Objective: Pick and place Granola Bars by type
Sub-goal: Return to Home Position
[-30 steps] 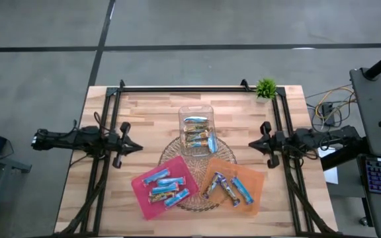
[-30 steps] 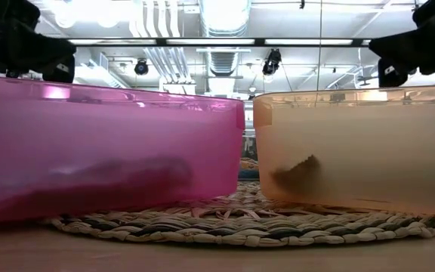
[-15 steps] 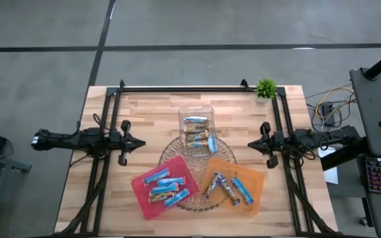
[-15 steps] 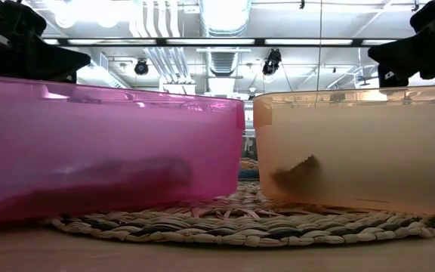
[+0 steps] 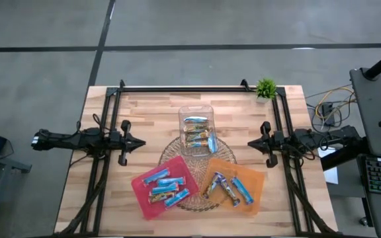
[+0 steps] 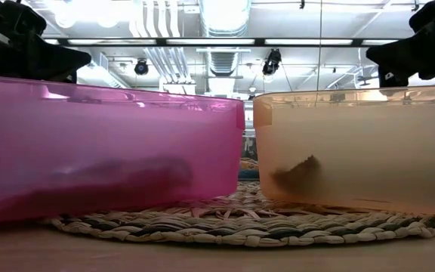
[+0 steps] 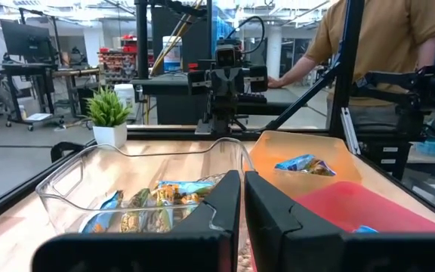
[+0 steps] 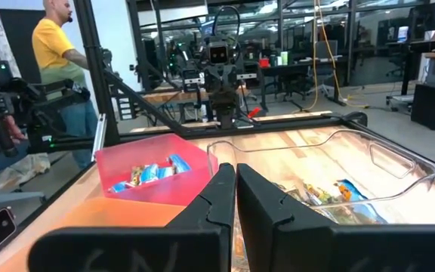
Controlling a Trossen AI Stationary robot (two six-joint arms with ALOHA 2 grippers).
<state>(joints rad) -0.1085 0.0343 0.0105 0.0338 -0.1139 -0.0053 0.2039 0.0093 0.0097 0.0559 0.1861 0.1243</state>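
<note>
Left gripper (image 5: pixel 139 141) hangs over the left side of the light wooden counter (image 5: pixel 151 109), fingers pressed together, empty. My right gripper (image 5: pixel 251 143) faces it from the right side, closed too, holding nothing. Between them, apart from both, a round woven mat (image 5: pixel 172 149) carries everything. The shiny wrapped granola bars (image 5: pixel 165 186) lie in the pink flat tray (image 5: pixel 141 197), the orange flat tray (image 5: pixel 257 197) and the clear plastic box (image 5: pixel 197 109). A small green potted plant (image 5: pixel 266 88) sits at the far right corner.

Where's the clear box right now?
High view: the clear box sits mid-table on the woven mat, just above the pink tray and orange tray.
</note>
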